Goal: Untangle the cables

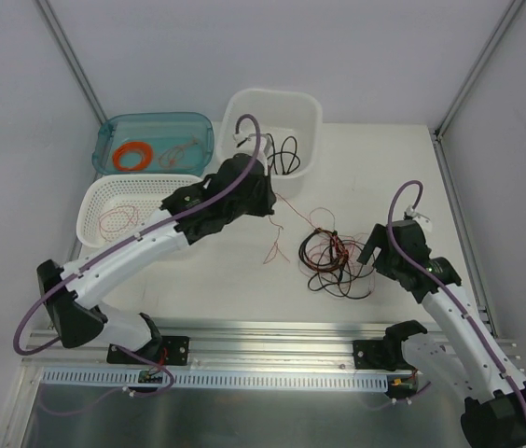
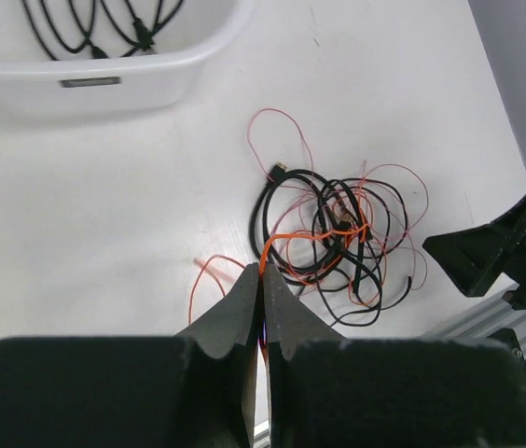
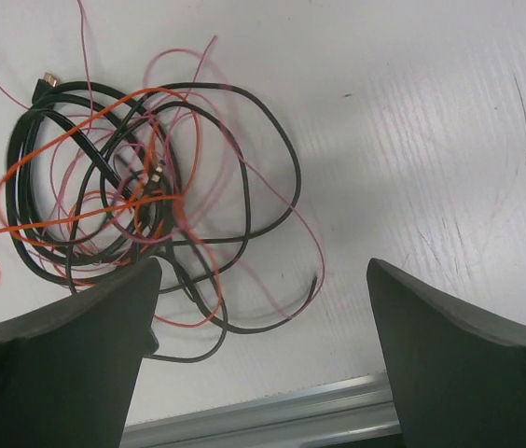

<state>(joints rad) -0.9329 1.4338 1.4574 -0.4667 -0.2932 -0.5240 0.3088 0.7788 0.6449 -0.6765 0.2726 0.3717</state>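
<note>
The cables [image 1: 335, 259] lie in a loose tangle of black, red and orange loops on the white table, right of centre. In the left wrist view the cables [image 2: 338, 238] sit just beyond my left gripper [image 2: 263, 273], which is shut on a thin orange wire [image 2: 296, 236] running taut out of the tangle. From above, the left gripper [image 1: 265, 205] hangs to the tangle's upper left. My right gripper [image 1: 375, 250] stands open at the tangle's right edge. In the right wrist view the right gripper [image 3: 263, 271] holds nothing, and the cables [image 3: 142, 187] lie ahead and to its left.
A white tub [image 1: 311, 117] holding black leads stands at the back centre. A teal bin [image 1: 112, 135] with an orange ring and a white basket [image 1: 93, 201] with a thin wire are at the back left. An aluminium rail [image 1: 282, 331] runs along the table's near edge.
</note>
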